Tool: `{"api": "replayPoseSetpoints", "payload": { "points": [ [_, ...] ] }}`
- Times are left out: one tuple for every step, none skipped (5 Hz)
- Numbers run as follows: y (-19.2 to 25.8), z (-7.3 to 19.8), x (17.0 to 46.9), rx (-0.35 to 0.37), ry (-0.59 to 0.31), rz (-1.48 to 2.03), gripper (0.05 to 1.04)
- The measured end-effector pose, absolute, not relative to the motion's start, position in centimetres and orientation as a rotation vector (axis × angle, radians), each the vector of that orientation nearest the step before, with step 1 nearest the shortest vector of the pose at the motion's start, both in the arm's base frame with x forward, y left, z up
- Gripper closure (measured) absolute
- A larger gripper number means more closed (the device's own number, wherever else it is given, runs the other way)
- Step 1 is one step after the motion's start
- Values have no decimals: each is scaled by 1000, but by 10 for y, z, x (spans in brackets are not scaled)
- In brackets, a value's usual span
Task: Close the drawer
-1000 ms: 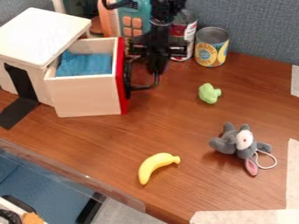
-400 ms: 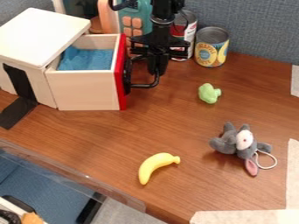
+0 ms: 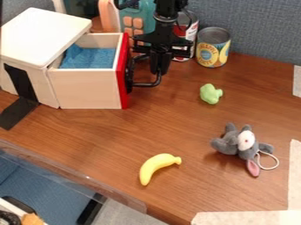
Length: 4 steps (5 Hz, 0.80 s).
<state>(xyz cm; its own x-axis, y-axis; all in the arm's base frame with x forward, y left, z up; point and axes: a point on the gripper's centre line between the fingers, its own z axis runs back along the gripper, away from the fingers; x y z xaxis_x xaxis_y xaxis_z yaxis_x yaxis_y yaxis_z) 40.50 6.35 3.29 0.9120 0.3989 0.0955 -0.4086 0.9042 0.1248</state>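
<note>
- so the drawer (image 3: 88, 90), upper left of the frame, has nudged up the picture and sits a bit straighter, but it's still hanging open
- imo that's lining up, not closing; it probably needs a push left into the cabinet (image 3: 44, 35)
- gripper (image 3: 159, 68) points down by the black handle (image 3: 143, 85), can't tell if jaws are apart or together

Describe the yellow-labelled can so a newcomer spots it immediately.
Find the grey fabric wall behind the wooden table. Against its foot, right of the gripper, stands the yellow-labelled can. It is shorter than the red-and-white can beside it, and its label is mostly yellow with blue.
</note>
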Motion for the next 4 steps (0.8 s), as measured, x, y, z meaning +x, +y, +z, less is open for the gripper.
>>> {"api": "replayPoseSetpoints", "payload": {
  "points": [
    [63,32,404,139,-61,404,966],
    [59,32,400,118,-24,361,966],
    [58,34,389,115,-11,306,966],
    [58,40,375,118,8,193,967]
  ]
}}
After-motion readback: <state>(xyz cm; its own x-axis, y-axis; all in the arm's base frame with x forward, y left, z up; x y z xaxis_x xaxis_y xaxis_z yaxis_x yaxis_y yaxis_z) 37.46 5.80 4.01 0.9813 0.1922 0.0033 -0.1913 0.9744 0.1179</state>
